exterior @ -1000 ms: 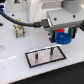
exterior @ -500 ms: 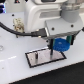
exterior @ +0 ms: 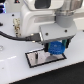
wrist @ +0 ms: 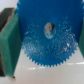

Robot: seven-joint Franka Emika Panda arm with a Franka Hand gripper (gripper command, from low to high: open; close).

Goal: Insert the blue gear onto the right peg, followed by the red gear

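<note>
Gripping the blue gear (wrist: 47, 36) by its toothed rim, fingers (wrist: 8, 46) closed on it above the grey plate (exterior: 34, 58), we judge it light, rigid plastic, liable to pivot unless held squarely across its width.

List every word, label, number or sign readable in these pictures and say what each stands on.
None: no readable text in either view.
Blue gear: plain blue face, no marking visible.
Gripper: white and dark housing, no legible label at this blur.
Grey plate: bare surface, no print visible.
</note>
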